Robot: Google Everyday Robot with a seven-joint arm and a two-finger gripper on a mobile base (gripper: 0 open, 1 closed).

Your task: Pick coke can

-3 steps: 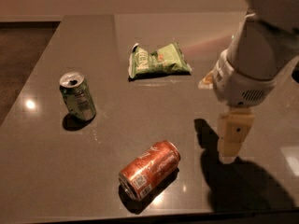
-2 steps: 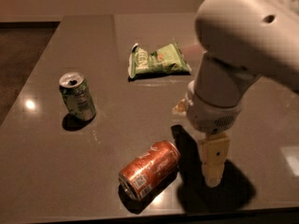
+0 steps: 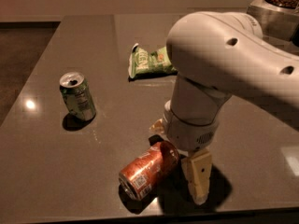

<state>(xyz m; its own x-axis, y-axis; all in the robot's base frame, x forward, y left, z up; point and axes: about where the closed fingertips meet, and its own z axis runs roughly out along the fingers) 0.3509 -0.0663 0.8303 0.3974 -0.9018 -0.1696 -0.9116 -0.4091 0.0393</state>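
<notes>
The coke can lies on its side near the front edge of the dark table, red-orange with a white barcode label toward its near end. My gripper hangs from the large white arm right over the can's far right end. One cream finger stands just right of the can, and the tip of the other finger shows behind it. The jaws are open and straddle the can's end. The wrist is in view.
A green can stands upright at the left. A green snack bag lies at the middle back, partly behind the arm. A metal container with brown contents stands at the back right. The table's front edge is close below the coke can.
The arm has swung left and toward the camera, bringing the gripper from right of the coke can to over its right end. The cans and bag have not moved.
</notes>
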